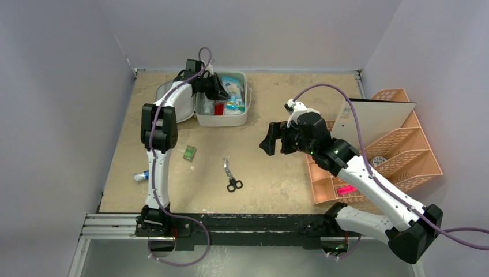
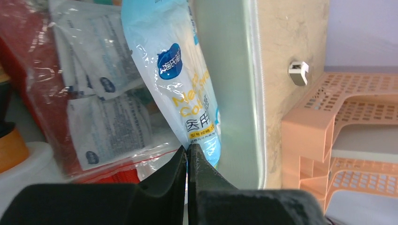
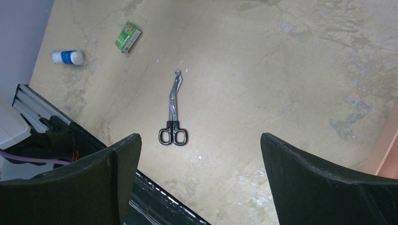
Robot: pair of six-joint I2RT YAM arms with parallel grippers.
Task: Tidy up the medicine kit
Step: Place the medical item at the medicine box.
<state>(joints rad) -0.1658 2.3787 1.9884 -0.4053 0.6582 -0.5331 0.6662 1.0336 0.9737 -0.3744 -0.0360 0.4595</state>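
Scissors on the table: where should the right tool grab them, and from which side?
Probably the straight shank between loops and bent tip, from straight above, fingers closing across it. The scissors lie flat and shut on the table, so the shank is the narrowest part; the right tool is open.

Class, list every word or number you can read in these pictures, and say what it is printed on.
"医用": blue pouch, inside the kit.
"Me…", "Co…": same pouch, yellow, rest creased.
Pouch logo, white sachets, green box, bottle: too small or blurred.
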